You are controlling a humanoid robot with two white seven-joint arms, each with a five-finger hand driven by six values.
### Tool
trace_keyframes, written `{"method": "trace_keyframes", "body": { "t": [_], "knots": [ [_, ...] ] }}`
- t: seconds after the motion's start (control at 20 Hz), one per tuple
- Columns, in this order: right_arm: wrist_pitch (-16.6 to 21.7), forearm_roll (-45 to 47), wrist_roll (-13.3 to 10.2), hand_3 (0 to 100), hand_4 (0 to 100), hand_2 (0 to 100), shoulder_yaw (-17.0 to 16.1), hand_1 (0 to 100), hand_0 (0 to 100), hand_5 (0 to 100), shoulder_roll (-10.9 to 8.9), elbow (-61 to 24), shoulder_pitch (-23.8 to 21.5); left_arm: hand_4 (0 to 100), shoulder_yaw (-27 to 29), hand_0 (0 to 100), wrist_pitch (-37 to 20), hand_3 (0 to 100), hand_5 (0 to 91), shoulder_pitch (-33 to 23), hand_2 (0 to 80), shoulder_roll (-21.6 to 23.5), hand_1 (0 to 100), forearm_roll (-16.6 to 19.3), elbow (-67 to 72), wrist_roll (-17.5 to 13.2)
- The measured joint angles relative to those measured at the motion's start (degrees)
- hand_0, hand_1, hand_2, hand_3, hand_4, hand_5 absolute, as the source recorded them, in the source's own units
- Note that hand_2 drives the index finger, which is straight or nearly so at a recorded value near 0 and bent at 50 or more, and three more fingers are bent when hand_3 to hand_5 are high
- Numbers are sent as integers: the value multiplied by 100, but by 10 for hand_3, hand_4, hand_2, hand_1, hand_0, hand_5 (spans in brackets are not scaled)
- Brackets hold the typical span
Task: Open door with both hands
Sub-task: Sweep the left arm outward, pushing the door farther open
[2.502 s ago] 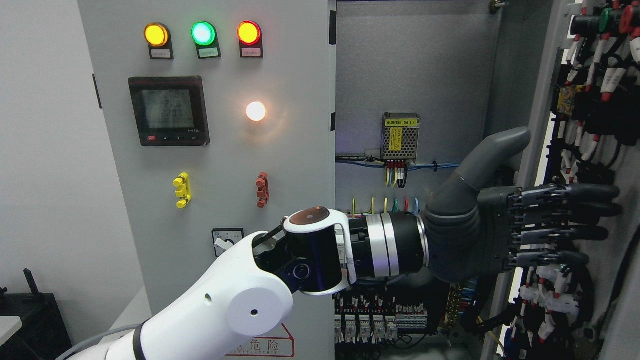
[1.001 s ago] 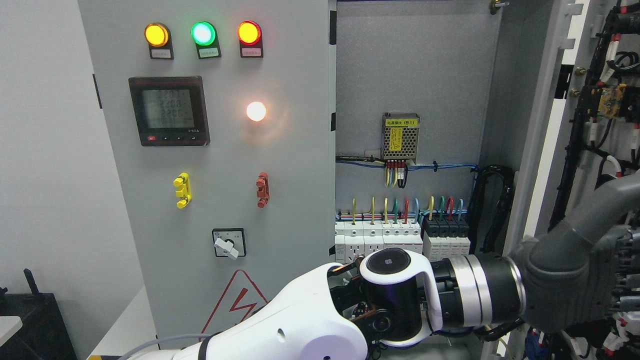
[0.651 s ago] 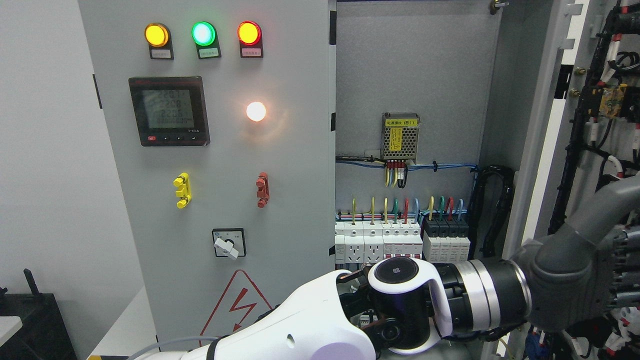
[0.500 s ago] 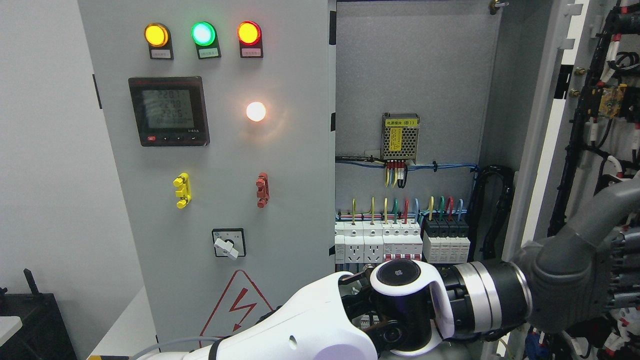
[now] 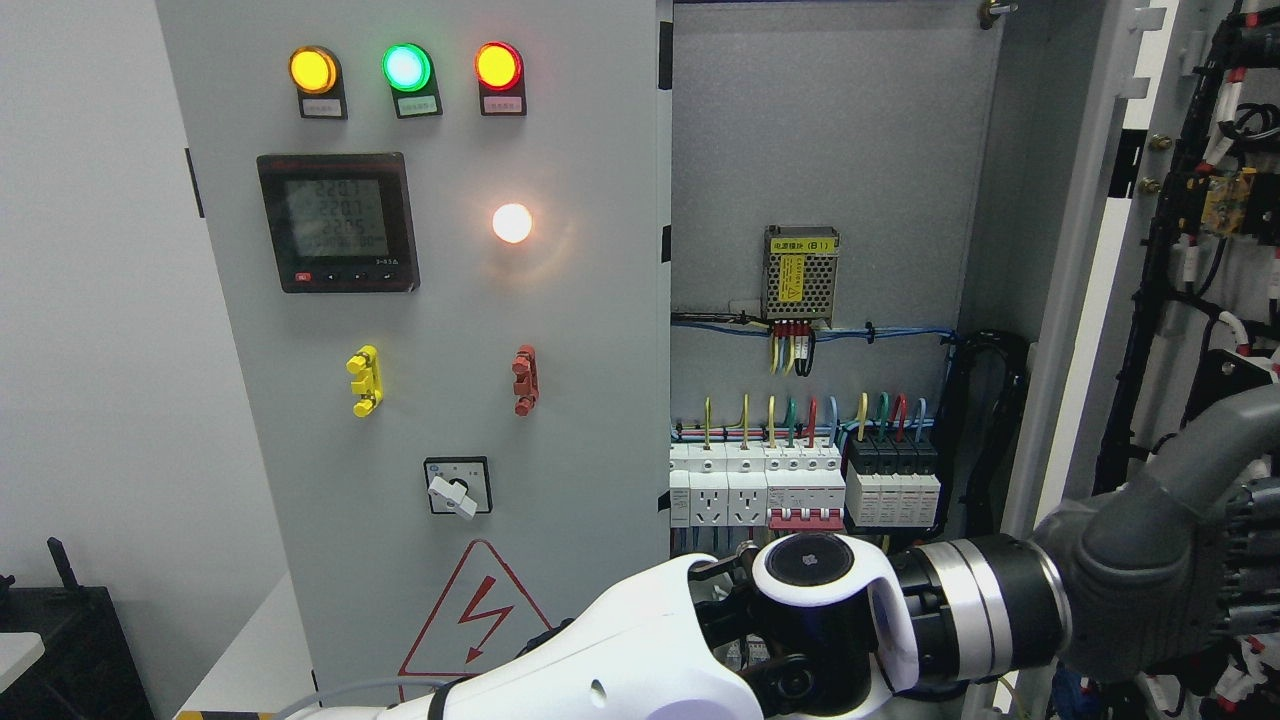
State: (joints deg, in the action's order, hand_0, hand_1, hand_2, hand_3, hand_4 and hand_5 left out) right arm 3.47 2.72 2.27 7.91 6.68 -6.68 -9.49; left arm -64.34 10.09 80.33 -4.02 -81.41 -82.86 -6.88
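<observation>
From the head camera, the left arm [image 5: 640, 655] enters at the bottom, left of the middle, and reaches across to the right. Its white shell gives way to a black wrist with silver rings, then to the grey left hand [image 5: 1165, 580] at the lower right edge. The thumb [image 5: 1215, 445] angles up and to the right. The fingers run out past the right edge, so whether they are spread, curled or gripping anything cannot be told. The right arm does not appear.

The right door [image 5: 1090, 250] of the electrical cabinet stands swung open, seen nearly edge-on as a pale grey strip running from the top right down toward the hand. Black cable bundles [image 5: 1160, 300] with red and white terminals show on its inner face, right of the strip. The hand is close to the door's lower part; contact cannot be made out.

The opened cabinet interior [image 5: 820, 150] shows a grey back plate, a small power supply [image 5: 801, 272] with a yellow label, and a row of circuit breakers [image 5: 800, 485] fed by coloured wires.

The left door [image 5: 450, 400] is closed. It carries amber, green and red indicator lamps [image 5: 405, 67] along the top, a digital meter [image 5: 337, 222], a glowing white lamp [image 5: 512, 222], a yellow handle [image 5: 364, 380], a red handle [image 5: 524, 380], a rotary switch [image 5: 456, 487] and a red warning triangle [image 5: 480, 610].
</observation>
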Motion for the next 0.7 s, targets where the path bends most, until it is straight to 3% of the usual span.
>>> {"method": "trace_keyframes", "body": {
  "t": [0.7],
  "knots": [
    [0,0,0,0,0,0,0,0,0,0,0,0,0,43,108,0,-23,0,0,105,0,131,0,6,-118,-75]
  ]
}}
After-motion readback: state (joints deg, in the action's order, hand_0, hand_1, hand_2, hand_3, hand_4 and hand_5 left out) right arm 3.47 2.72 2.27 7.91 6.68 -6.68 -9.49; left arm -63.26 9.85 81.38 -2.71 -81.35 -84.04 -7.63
